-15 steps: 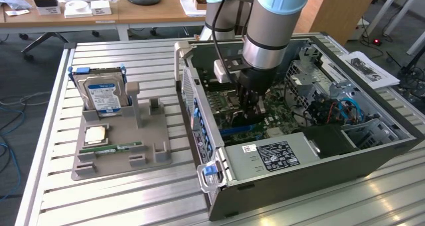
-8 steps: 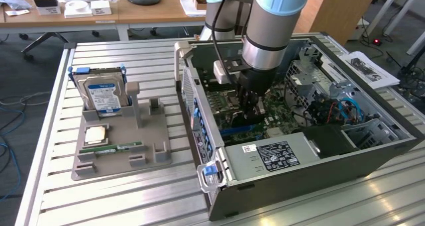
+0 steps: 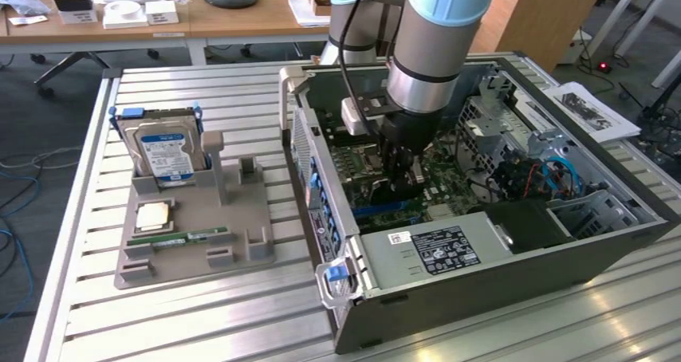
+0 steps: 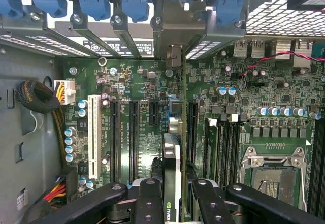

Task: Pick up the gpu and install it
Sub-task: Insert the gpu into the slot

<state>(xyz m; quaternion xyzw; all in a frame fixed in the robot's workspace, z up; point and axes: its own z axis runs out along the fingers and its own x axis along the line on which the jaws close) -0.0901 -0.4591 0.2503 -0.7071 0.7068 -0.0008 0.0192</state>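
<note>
My tool (image 4: 171, 196) is clamped on the gpu (image 4: 171, 155), its two fingers (image 4: 147, 198) pressing the flat faces from either side. The card stands edge-on between them, over the motherboard (image 4: 147, 82) inside the open computer case (image 3: 511, 242), which lies on the bench (image 3: 213, 322). The card hangs in line with the dark expansion slots (image 4: 134, 127), its far end pointing toward the rear bracket opening (image 4: 173, 56); whether its lower edge touches a slot I cannot tell. I judge it light and stiff, so it should not sag in the grip, but thin and smooth-faced, so it could pivot or slip if pressed off-centre. Its board parts and contact edge look fragile; the flat faces near the middle, where I hold it, seem the safest place to take it
</note>
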